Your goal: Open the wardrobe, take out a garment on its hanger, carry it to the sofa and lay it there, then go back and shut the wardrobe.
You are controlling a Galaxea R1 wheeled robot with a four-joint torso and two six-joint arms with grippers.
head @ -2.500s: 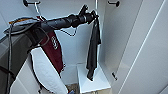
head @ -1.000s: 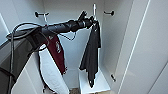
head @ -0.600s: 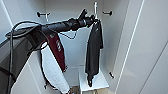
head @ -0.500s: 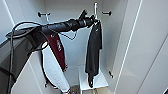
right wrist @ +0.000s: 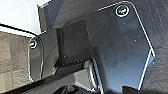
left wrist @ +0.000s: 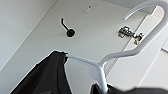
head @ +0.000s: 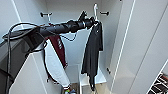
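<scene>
Wardrobe (head: 140, 50) stands open. The left gripper (head: 93, 22) is at the neck of the white hanger (head: 95, 11), apparently closed on it, though finger contact is not clearly visible. The black garment (head: 92, 55) hangs from the hanger inside the wardrobe, right of a maroon jacket (head: 59, 50). Assessment: garment is light, limp, prone to swing and slip off; the rigid hanger neck is the sound hold. Right gripper state: open.

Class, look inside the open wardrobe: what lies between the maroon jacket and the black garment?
In the head view, only the bare white back wall of the wardrobe lies between the maroon jacket and the garment; the left arm crosses above that gap.
</scene>
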